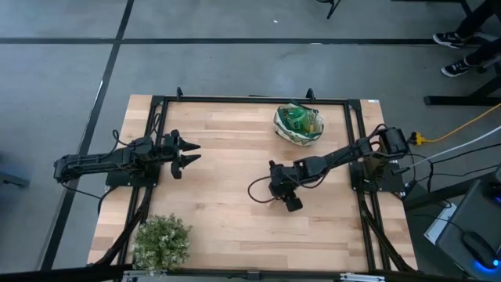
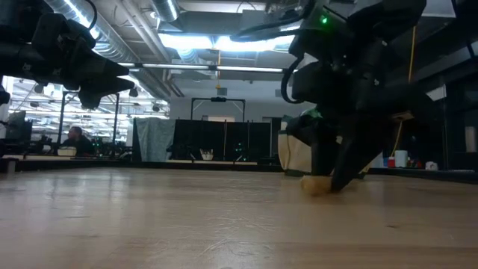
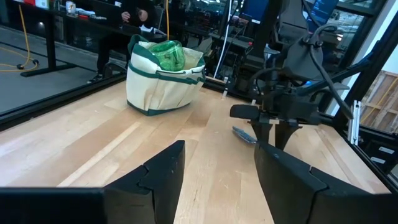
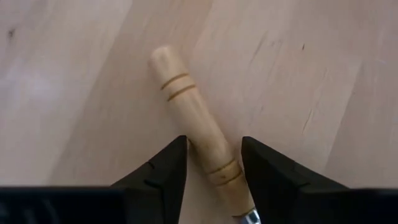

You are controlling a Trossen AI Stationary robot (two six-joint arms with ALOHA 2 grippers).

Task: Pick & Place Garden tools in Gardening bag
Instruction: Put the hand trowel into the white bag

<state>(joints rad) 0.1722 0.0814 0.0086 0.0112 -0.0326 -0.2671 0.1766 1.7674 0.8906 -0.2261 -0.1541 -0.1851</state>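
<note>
A wooden-handled garden tool (image 4: pixel 198 124) lies flat on the table. Its handle passes between the open fingers of my right gripper (image 4: pixel 214 165), which points down over it near the table's middle (image 1: pixel 286 192). The tool's metal end (image 3: pixel 244 134) shows in the left wrist view; whether it is trowel or rake I cannot tell. The gardening bag (image 1: pixel 298 124) stands on its base at the far right, a green spray bottle (image 3: pixel 168 55) inside it. My left gripper (image 1: pixel 188 153) is open and empty above the table's left side. My right gripper's fingers (image 4: pixel 163 174) stand on either side of the handle near its metal end (image 4: pixel 225 174), coming from above and lying across it. Whether they touch the handle I cannot tell. The tool lies on the table.
A bushy green plant (image 1: pixel 162 241) stands at the near left corner. A black frame (image 1: pixel 250 99) runs round the table's edges. Bare wood lies between the two arms and along the near side. A person sits in the room beyond (image 2: pixel 73 137).
</note>
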